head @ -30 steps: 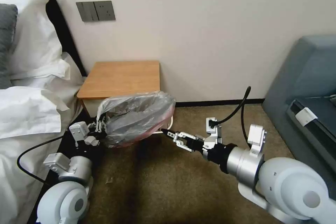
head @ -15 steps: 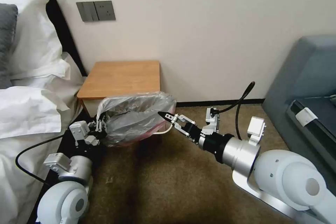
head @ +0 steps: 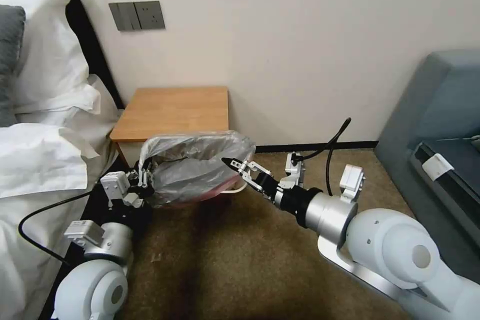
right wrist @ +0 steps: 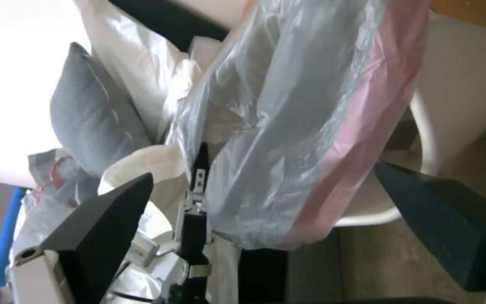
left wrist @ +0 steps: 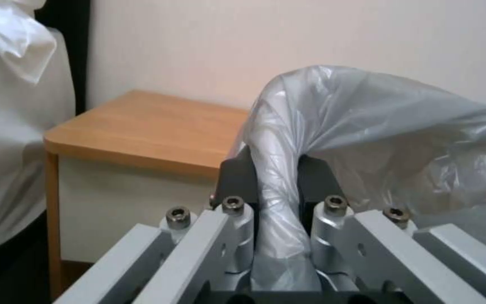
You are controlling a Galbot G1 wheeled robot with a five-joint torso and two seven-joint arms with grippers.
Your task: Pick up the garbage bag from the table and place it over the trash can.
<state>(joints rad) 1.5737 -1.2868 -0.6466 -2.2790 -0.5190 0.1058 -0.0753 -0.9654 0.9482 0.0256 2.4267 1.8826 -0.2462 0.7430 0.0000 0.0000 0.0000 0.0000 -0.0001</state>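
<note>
the left gripper [head: 142,180] is reaching low by the bed [head: 35,160], pinching the garbage bag [head: 197,167] at its left edge. the right gripper [right wrist: 266,198] is stretching in from the right, fingers spread, tips at the bag's right side. the bag is hanging before the table [head: 175,110], covering most of the trash can [head: 236,190].
</note>
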